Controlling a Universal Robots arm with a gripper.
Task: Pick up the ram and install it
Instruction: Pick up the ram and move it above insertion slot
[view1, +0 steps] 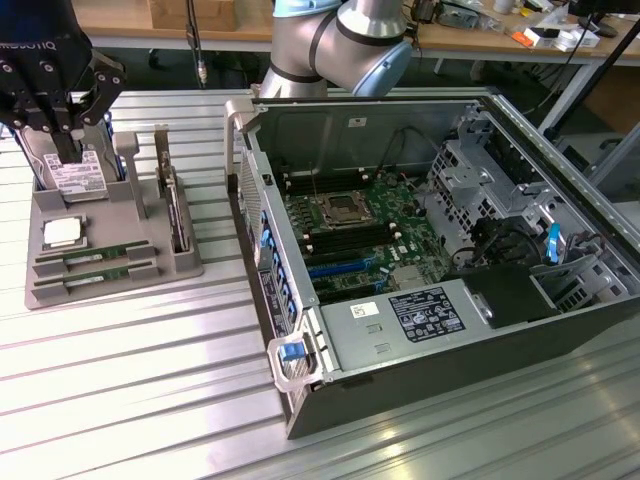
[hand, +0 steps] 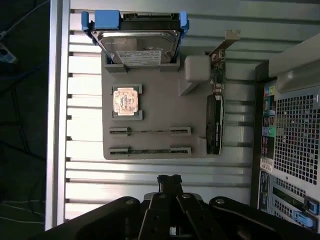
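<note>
Setup, large to small. The counter (view1: 130, 380) carries the open computer case (view1: 420, 395) on the exterior view's right and a grey holder (view1: 180, 265) on its left. The two are apart.

The holder carries a hard drive (view1: 75, 175) standing at its far end. A square processor chip (view1: 62, 233) sits in the middle, and two green sticks lie in slots at the near end.

Tool (hand: 169, 179): the fingers are pressed together with nothing between them. It hangs well above the holder, touching nothing. In the exterior view it shows over the hard-drive end. Because of its height, you cannot tell which part of the holder is directly beneath it.

Ram (hand: 150, 132): it is seated on edge in its slot, thin face up. A second stick (hand: 150, 150) lies parallel just beside it, closer to the holder's near edge. Neither has been lifted, and the case's memory slots are well away towards the exterior view's right.

Key relation: the ram lies below the tool. Its long axis runs along the holder's near edge, roughly left to right in the exterior view. Judging from the wrist view, the seam between the fingers crosses that axis. You would therefore read the fingers' line of closing as running along the stick's length, not across its thin faces.
</note>
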